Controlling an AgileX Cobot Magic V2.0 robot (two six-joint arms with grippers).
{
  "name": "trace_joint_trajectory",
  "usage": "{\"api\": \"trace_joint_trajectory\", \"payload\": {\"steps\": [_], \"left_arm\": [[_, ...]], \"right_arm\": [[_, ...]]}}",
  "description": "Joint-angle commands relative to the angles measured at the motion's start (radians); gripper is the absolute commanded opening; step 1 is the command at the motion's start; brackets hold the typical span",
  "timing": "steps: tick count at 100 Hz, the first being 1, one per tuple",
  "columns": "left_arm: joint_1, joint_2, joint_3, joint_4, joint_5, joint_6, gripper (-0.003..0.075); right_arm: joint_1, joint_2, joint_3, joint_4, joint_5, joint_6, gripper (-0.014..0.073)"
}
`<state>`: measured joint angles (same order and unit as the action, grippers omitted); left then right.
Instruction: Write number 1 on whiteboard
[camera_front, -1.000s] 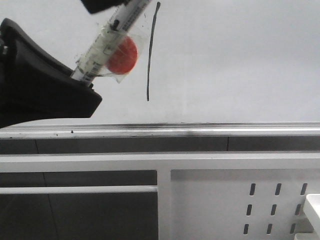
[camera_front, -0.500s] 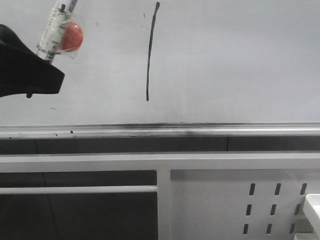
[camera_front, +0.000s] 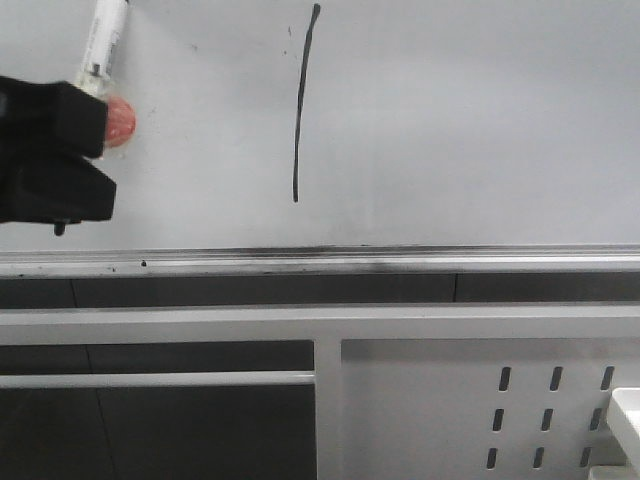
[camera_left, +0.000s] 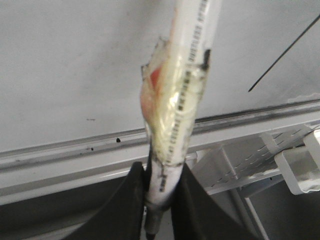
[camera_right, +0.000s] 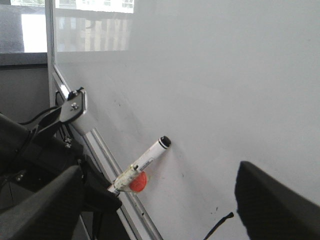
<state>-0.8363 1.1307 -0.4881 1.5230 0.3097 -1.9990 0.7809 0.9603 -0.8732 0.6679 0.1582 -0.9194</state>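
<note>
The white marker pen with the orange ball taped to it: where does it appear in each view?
Front view: the white marker pen is at top left, above the left gripper.
Left wrist view: centre, rising from between the fingers.
Right wrist view: lower centre, tip near the board.
Shared landmark: the black stroke of the number 1 on the whiteboard.

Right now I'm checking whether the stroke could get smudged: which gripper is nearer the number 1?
Left. The left gripper, holding the marker, sits left of the number 1. The right gripper is absent from the front view.
</note>
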Motion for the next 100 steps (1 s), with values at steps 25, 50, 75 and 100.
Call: {"api": "trace_joint_trajectory", "payload": {"steps": [25,50,75,100], "left_arm": [[0.001,0.029,-0.041,0.006,0.069,-0.032,-0.0020],[0.001,0.029,-0.041,0.030,0.126,-0.085,-0.0020],[0.001,0.047,-0.042,0.063,0.157,-0.112,-0.0020],[0.001,0.123,-0.104,0.087,0.164,-0.112,-0.0020]], "right_arm": [[-0.007,-0.015,-0.036,0.011,-0.070,-0.009,0.0532],[-0.007,-0.015,-0.036,0.011,-0.070,-0.009,0.0472],[-0.007,-0.015,-0.036,0.011,-0.072,-0.009,0.0472],[-0.007,-0.015,-0.036,0.011,-0.076,-0.009,0.0472]]}}
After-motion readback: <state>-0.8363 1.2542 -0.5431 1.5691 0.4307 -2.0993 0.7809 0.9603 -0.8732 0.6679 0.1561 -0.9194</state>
